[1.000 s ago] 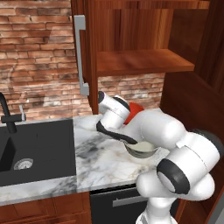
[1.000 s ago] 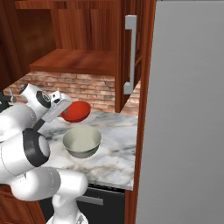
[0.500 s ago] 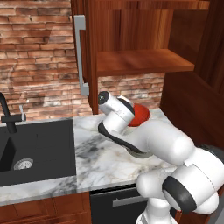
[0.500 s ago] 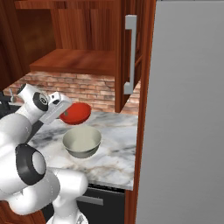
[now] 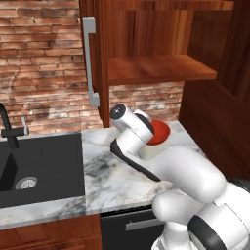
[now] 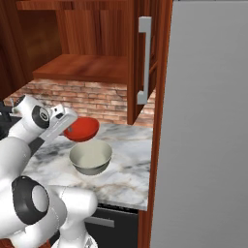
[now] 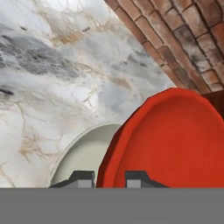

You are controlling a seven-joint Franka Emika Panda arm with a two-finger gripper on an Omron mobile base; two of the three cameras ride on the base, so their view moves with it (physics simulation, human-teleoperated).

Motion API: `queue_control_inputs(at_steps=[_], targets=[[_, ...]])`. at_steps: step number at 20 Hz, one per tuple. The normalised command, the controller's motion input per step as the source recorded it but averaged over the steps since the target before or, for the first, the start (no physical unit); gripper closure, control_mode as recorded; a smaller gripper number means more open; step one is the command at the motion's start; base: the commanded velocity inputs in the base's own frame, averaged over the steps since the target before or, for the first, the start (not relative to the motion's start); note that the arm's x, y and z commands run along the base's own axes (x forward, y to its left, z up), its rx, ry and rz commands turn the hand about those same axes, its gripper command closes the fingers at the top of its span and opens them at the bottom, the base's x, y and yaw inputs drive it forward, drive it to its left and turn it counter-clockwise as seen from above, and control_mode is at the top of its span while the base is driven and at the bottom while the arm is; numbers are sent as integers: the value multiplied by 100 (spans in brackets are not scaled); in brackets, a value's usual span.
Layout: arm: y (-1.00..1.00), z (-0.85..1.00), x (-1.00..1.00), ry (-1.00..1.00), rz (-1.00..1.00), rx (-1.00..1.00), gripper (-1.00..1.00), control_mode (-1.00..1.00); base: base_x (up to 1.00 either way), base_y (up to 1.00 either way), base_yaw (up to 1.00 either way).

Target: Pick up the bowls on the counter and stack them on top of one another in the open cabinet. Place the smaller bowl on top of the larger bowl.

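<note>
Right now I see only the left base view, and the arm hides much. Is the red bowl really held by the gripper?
Observer: Yes. In the hand view the gripper is shut on the red bowl's rim.
Operator: Where is the larger bowl?
Observer: The grey-beige bowl stands on the marble counter, just below the red one.
Operator: Do the two bowls touch?
Observer: I cannot tell; they overlap in both views.

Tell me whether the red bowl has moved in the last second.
Yes. The red bowl, held in the gripper, has shifted toward the grey-beige bowl, which stayed put, and now overlaps its rim.
</note>
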Motion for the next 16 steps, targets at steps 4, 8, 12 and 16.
queue_control_inputs(at_steps=[4, 8, 12, 16], targets=[[-6, 10, -14, 0, 7, 0, 100, -100, 0, 0, 0], [-9, 3, -23, 0, 7, 0, 100, -100, 0, 0, 0], [-10, 0, -37, 2, 4, 0, 100, -100, 0, 0, 0], [-11, 0, -42, 3, 3, 0, 100, -100, 0, 0, 0]])
